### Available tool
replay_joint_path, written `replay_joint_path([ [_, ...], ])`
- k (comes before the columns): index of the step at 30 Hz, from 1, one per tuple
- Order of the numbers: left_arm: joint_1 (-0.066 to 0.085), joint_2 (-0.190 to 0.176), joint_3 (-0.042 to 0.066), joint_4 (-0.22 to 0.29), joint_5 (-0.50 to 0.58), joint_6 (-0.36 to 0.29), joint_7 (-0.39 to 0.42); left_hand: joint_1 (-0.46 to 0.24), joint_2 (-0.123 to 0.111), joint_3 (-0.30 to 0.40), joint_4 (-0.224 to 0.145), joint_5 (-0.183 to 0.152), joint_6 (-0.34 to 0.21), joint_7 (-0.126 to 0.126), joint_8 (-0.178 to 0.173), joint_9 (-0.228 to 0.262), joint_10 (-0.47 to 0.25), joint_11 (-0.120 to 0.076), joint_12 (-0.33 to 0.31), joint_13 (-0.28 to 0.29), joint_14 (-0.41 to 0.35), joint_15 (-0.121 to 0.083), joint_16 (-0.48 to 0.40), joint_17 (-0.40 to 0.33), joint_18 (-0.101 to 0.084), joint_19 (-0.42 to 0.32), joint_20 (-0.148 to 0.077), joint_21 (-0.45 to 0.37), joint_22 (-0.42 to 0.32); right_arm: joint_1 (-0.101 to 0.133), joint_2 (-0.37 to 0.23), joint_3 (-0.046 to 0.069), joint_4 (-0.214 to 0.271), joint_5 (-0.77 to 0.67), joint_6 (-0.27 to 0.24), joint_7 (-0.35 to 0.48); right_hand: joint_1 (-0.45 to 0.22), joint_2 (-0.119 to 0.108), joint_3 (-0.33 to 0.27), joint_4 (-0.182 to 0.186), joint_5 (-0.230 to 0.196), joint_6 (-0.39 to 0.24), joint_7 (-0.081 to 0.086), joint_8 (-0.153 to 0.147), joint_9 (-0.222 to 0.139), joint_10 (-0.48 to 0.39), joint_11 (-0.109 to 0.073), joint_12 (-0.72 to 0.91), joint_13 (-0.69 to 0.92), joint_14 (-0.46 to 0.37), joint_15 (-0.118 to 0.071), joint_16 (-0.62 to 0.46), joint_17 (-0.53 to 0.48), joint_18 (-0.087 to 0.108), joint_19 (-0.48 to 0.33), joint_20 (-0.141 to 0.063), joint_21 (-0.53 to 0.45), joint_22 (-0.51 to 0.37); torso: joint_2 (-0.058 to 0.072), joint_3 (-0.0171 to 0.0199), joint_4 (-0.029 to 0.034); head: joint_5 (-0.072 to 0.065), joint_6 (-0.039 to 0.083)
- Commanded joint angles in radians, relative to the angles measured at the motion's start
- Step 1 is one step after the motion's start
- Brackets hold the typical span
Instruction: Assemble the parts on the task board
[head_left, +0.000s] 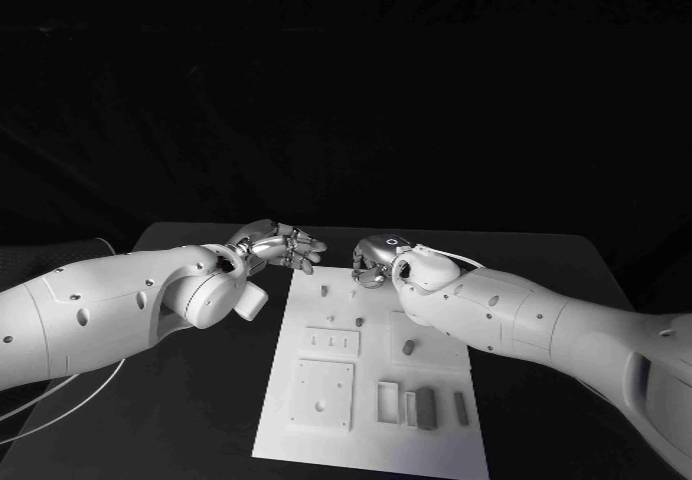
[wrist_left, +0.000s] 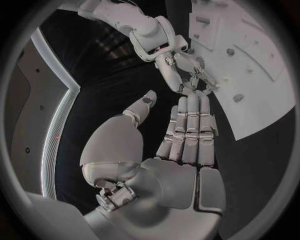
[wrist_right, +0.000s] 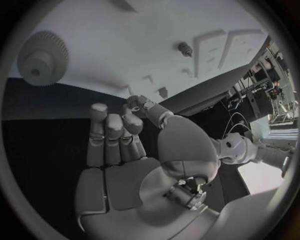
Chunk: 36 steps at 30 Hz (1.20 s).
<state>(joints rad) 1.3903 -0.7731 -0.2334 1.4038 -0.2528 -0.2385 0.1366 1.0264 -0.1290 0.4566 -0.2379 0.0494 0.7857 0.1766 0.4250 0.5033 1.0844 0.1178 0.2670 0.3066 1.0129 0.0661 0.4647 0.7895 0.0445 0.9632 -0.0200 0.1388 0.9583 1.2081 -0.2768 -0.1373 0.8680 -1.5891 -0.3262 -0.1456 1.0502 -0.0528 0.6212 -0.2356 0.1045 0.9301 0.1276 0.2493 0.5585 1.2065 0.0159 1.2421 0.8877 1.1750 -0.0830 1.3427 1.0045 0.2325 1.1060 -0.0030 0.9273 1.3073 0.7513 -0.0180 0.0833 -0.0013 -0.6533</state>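
Observation:
The white task board (head_left: 433, 440) lies in the middle of the black table. My right hand (head_left: 378, 258) is down at the board's far end; its thumb and a finger pinch a small toothed part (wrist_right: 134, 101), which looks like a little gear. A large pale gear (wrist_right: 42, 59) lies flat on the board under that hand. My left hand (head_left: 281, 245) hangs beside the board's far left corner, fingers (wrist_left: 190, 125) stretched out side by side, thumb apart, nothing in it. The left wrist view shows the right hand (wrist_left: 187, 75) curled at the board's edge.
Short pegs (head_left: 356, 292) stand on the far half of the board, and one dark peg (head_left: 408, 347) sits mid-board. Two square plates (head_left: 323, 393) lie on its left side. Narrow rectangular blocks (head_left: 421, 408) lie near the front. Black table (head_left: 188, 420) surrounds the board.

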Motion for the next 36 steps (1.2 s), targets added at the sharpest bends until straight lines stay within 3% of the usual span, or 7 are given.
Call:
replay_joint_path([
  [1, 0.001, 0.004, 0.001, 0.003, -0.004, -0.003, 0.012, 0.004, -0.004, -0.001, 0.002, 0.000, 0.003, 0.003, -0.004, 0.001, -0.002, 0.000, -0.005, 0.002, 0.003, 0.001, -0.004, 0.002, -0.005, 0.000, -0.005, -0.003, 0.002, 0.000, 0.003, 0.000, -0.005, -0.010, 0.002, 0.012, -0.001, -0.007, 0.001, 0.004, -0.004, -0.006, 0.001, -0.004, 0.001, 0.001, 0.000, 0.001, -0.001, 0.002, -0.005, 0.007, -0.001, 0.029, 0.000, -0.007, 0.005, 0.018, 0.007, -0.0013, 0.0039, 0.002, 0.001],
  [17, 0.004, -0.001, 0.001, 0.007, -0.004, -0.002, 0.006, 0.003, -0.005, -0.002, 0.003, 0.000, 0.003, 0.003, -0.005, 0.002, -0.003, 0.000, -0.006, 0.003, 0.003, 0.001, -0.005, 0.003, -0.007, 0.000, -0.005, -0.004, 0.002, 0.000, 0.005, 0.000, -0.011, -0.024, -0.011, 0.006, 0.001, -0.009, 0.003, 0.002, -0.004, -0.006, 0.002, -0.004, 0.001, 0.002, 0.001, 0.000, -0.001, 0.001, -0.004, 0.006, -0.001, 0.029, -0.002, -0.008, 0.004, 0.018, 0.006, -0.0011, 0.0022, 0.010, -0.002],
  [36, 0.004, 0.000, 0.001, 0.003, -0.011, -0.003, -0.003, -0.001, -0.008, -0.004, 0.005, 0.000, 0.004, 0.003, -0.007, 0.004, -0.002, 0.000, -0.008, 0.005, 0.003, 0.001, -0.006, 0.004, -0.008, 0.000, -0.007, -0.006, 0.003, -0.003, 0.006, -0.009, -0.018, -0.078, -0.030, 0.010, 0.010, -0.019, 0.005, -0.007, -0.004, -0.004, 0.002, -0.004, 0.003, 0.004, 0.001, 0.000, -0.002, 0.002, -0.004, 0.007, -0.002, 0.029, -0.003, -0.009, 0.006, 0.018, 0.006, -0.0022, 0.0032, 0.001, -0.001],
])
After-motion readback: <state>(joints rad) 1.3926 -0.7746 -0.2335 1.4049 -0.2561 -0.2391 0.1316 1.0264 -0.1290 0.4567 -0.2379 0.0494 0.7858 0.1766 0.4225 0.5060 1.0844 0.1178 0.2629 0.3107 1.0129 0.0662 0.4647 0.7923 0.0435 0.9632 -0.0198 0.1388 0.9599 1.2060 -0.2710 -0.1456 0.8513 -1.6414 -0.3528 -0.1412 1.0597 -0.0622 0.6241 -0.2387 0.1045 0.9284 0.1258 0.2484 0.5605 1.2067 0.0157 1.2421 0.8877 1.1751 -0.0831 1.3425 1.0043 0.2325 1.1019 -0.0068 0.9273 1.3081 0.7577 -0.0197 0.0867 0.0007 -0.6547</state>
